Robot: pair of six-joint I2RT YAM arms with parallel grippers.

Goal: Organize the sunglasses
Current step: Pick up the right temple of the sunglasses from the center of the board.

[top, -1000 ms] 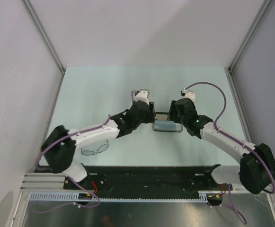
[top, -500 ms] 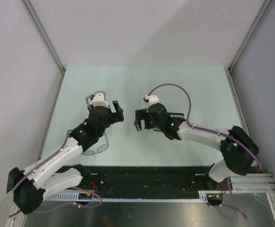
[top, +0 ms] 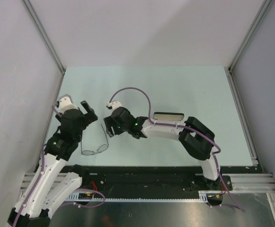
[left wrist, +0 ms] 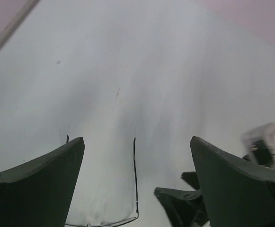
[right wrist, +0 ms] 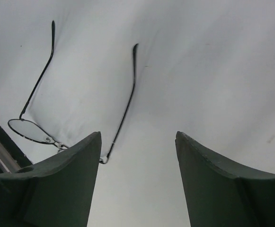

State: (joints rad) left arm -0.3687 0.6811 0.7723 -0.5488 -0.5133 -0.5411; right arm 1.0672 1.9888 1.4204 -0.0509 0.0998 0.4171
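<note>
Only the right claw is closing in on one target: the sunglasses (top: 99,148) are lying open on the table (top: 175,85), well to the left of the black case (top: 168,115) and nearer the arm bases than it. Their lens front is running roughly left to right, and the slim temples are pointing away from the bases. The right gripper (top: 107,126) is reaching across from the case side with its jaws apart, hovering just beside the temple tips. Its wrist view is showing one temple of the sunglasses (right wrist: 125,109) slanting toward the gap of the right gripper (right wrist: 138,135). The left gripper (top: 88,109), farther from the case than the glasses, is also hanging spread wide. A temple of the sunglasses (left wrist: 134,175) is showing between the fingers of the left gripper (left wrist: 137,142). The right one is looking marginally nearer.
</note>
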